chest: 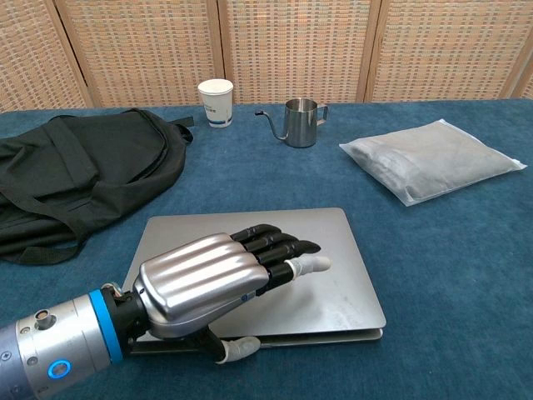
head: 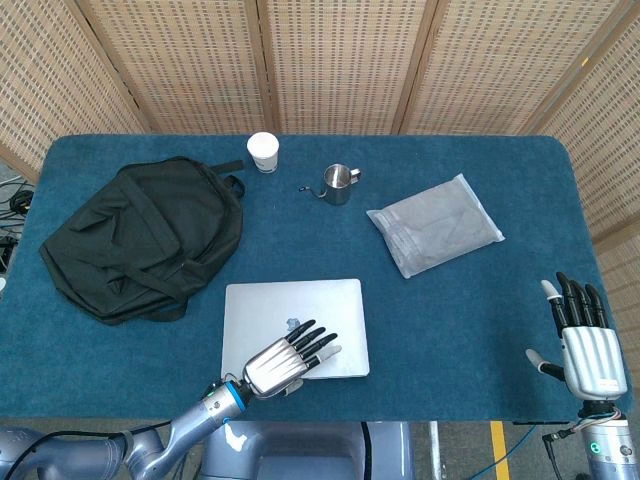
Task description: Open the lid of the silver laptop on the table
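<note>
- Near the front edge of the blue worktop (head: pixel 470 330), the flat silver laptop (head: pixel 296 310) lies with its lid lifted a crack.
- The left hand (chest: pixel 212 283) grips that lid's front edge, fingers (chest: pixel 279 246) flat on top and thumb underneath.
- The right hand (head: pixel 582 340) is off to the side, fingers spread, holding nothing.

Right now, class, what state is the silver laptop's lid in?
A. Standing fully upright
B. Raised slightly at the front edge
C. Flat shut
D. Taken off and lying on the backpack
B: in the chest view a dark gap shows under the silver laptop's front edge, with the left hand on it.
</note>
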{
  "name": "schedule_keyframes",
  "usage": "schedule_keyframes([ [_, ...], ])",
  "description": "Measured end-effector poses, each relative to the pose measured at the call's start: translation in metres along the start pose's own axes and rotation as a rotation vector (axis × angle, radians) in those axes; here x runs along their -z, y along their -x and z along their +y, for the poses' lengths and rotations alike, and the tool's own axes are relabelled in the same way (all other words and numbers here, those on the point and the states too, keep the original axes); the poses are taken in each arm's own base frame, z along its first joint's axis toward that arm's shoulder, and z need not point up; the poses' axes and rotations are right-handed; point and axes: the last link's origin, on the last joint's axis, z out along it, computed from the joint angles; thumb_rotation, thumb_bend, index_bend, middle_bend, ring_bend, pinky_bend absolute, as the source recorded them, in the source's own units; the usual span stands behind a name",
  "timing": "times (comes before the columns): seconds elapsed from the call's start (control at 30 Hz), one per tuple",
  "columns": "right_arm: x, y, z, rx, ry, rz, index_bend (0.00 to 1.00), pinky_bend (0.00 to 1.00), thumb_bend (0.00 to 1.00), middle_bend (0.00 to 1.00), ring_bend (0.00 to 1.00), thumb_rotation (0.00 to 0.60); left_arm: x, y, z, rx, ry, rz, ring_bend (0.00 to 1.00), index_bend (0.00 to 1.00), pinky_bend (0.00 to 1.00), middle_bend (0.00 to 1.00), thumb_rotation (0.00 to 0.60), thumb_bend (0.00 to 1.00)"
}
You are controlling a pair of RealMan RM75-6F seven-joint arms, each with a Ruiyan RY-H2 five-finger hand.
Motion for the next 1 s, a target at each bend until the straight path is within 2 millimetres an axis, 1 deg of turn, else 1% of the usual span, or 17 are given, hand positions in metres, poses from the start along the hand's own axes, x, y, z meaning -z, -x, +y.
schedule_keyframes([
  [0.2,0.0,0.0,0.0,-0.005,0.001,0.0,0.0,0.0,0.0,0.0,0.0,0.6,-0.003,-0.015,-0.011,-0.032,-0.039,0.058,0.0,0.0,0.0,0.0,0.6,0.4],
  [0.57,0.0,0.0,0.0,-0.012,-0.006,-0.004,0.0,0.0,0.0,0.0,0.0,0.6,-0.01,-0.057,-0.034,-0.036,-0.137,0.191,0.0,0.0,0.0,0.0,0.6,0.42],
  [0.7,0.0,0.002,-0.004,-0.026,-0.028,-0.014,0.0,0.0,0.0,0.0,0.0,0.6,-0.012,-0.065,-0.045,-0.048,-0.181,0.203,0.0,0.0,0.0,0.0,0.6,0.42],
  [0.77,-0.001,0.003,-0.007,-0.035,-0.047,-0.023,0.02,0.0,0.0,0.0,0.0,0.6,-0.012,-0.066,-0.049,-0.046,-0.202,0.196,0.0,0.0,0.0,0.0,0.6,0.42],
  [0.87,-0.002,0.006,-0.012,-0.033,-0.094,-0.038,0.09,0.08,0.03,0.03,0.0,0.6,-0.013,-0.069,-0.054,-0.061,-0.232,0.187,0.0,0.0,0.0,0.0,0.6,0.42],
  [0.93,-0.003,0.008,-0.016,-0.038,-0.128,-0.049,0.13,0.16,0.1,0.09,0.01,0.6,-0.014,-0.071,-0.058,-0.074,-0.253,0.177,0.0,0.0,0.0,0.0,0.6,0.42],
  [1.0,-0.004,0.011,-0.022,-0.056,-0.171,-0.066,0.17,0.21,0.17,0.13,0.06,0.6,-0.015,-0.072,-0.061,-0.076,-0.271,0.166,0.0,0.0,0.0,0.0,0.6,0.42],
])
